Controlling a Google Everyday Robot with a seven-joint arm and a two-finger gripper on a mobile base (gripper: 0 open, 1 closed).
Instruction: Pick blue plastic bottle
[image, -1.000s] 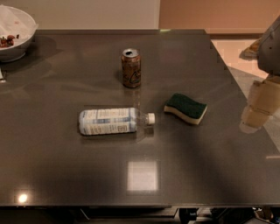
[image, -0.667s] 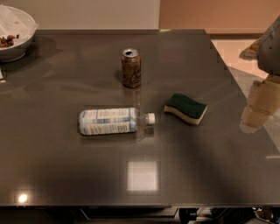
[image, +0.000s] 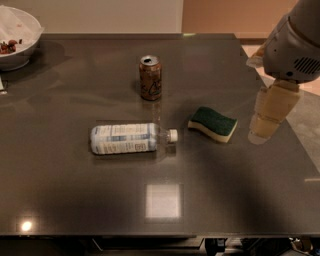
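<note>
On the table (image: 75, 200): one blue plastic bottle (image: 127, 138), one can (image: 150, 78), one sponge (image: 212, 124); tool (image: 267, 117) hovers right, state unclear.

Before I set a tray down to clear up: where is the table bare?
Bare: the near strip of the table in front of the bottle, and the left stretch between bowl and bottle. Crowded: the middle, where can, bottle and sponge sit close. The claw hangs by the right edge, beside the sponge.

Dim, warm light from overhead. Square glare patch and small bright spot on glossy dark table (image: 75, 200), near front edge. Soft shadows beside bottle (image: 125, 138), can (image: 150, 77), sponge (image: 212, 123). Tool (image: 270, 115) pale, over right table edge.
</note>
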